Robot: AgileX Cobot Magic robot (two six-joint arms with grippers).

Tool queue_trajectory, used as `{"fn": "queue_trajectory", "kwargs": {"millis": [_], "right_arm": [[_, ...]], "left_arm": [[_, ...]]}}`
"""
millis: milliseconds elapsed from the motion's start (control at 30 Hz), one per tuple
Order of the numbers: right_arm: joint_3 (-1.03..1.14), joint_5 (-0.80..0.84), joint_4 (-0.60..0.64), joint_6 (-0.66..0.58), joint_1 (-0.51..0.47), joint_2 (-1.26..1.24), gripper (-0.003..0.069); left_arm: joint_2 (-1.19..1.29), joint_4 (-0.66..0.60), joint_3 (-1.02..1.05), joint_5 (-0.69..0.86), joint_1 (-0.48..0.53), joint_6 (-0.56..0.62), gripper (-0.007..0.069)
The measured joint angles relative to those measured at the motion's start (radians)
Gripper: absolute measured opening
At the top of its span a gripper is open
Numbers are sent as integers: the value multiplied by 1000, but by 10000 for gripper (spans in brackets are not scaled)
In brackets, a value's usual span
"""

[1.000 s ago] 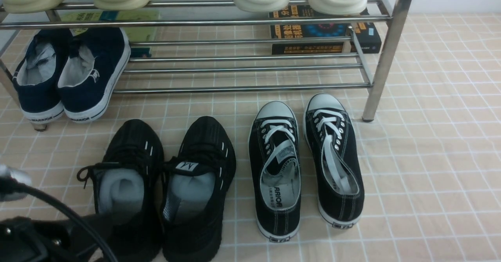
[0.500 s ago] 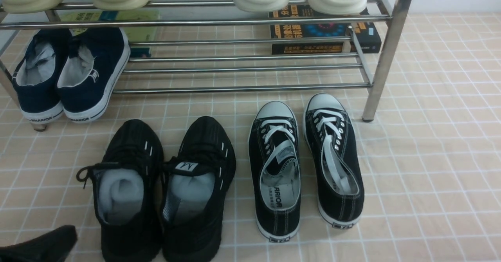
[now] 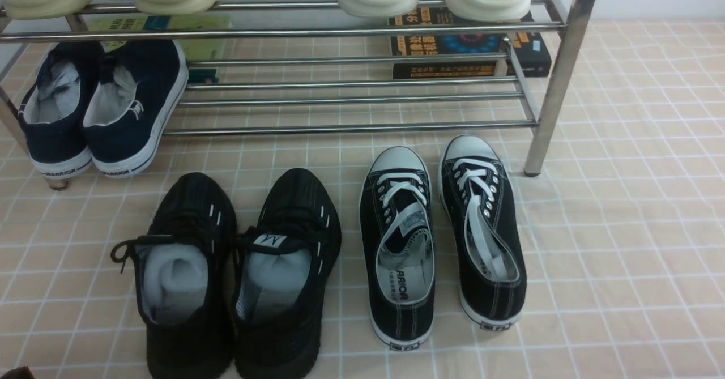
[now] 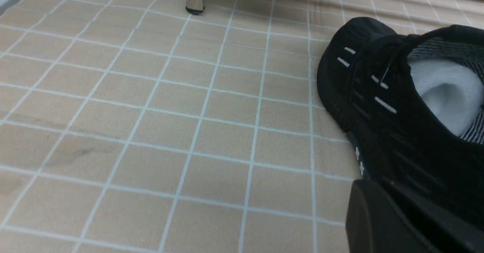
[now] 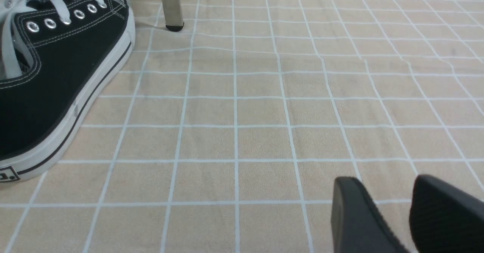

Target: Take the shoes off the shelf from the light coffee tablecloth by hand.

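black sneaker (image 4: 382,105) — on checked cloth (image 4: 151,132), gripper (image 4: 393,222) beside

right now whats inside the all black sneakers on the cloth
Both black sneakers hold pale grey-white stuffing that fills their openings, also seen in the left wrist view. The insoles and the toe areas are covered by that stuffing and the knit uppers, so nothing deeper can be seen.

the black knit sneakers (image 3: 235,271) sit side by side on the checked tan cloth (image 3: 623,243), toes toward 12 o'clock, pale stuffing inside. the silver shoe rack (image 3: 351,84) stands beyond them, toward 12 o'clock.
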Motion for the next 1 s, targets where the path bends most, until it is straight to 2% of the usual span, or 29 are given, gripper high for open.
{"fn": "queue_trajectory", "kwargs": {"millis": [1000], "right_arm": [[0,0,0,1,0,0,240]], "left_arm": [[-6,15,1,7,-6,8,52]]}}
